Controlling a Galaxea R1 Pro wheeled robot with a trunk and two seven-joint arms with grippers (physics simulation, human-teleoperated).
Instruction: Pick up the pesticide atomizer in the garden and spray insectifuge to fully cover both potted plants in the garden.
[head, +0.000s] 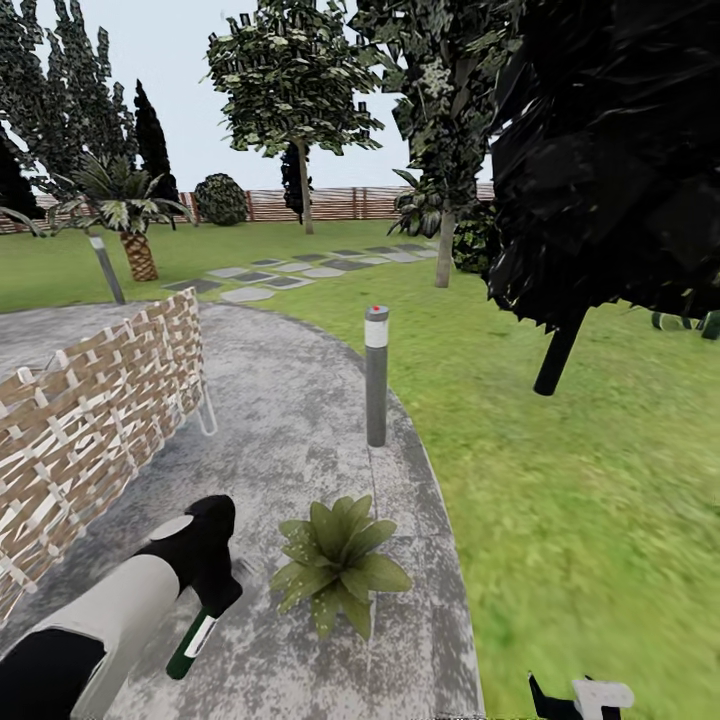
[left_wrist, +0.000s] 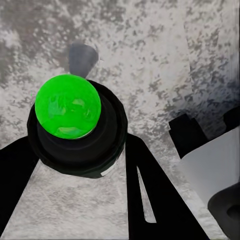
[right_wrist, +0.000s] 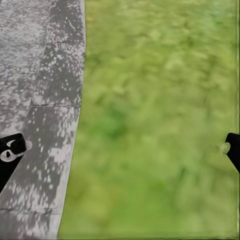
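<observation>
Pesticide atomizer (head: 195, 637), label unreadable, in left tool (head: 212, 590)

A grey lamp post (head: 376, 375) stands on the paving's edge. A woven screen (head: 95, 410) stands across from it.

Outdoor residential garden, simulator render.
Green lawn (head: 560, 480) borders a mottled grey paved patio (head: 300, 420); stepping stones (head: 290, 272), trees (head: 295, 90), bollard lamp (head: 376, 375) and a slatted wooden fence (head: 340, 203) enclose it.
</observation>
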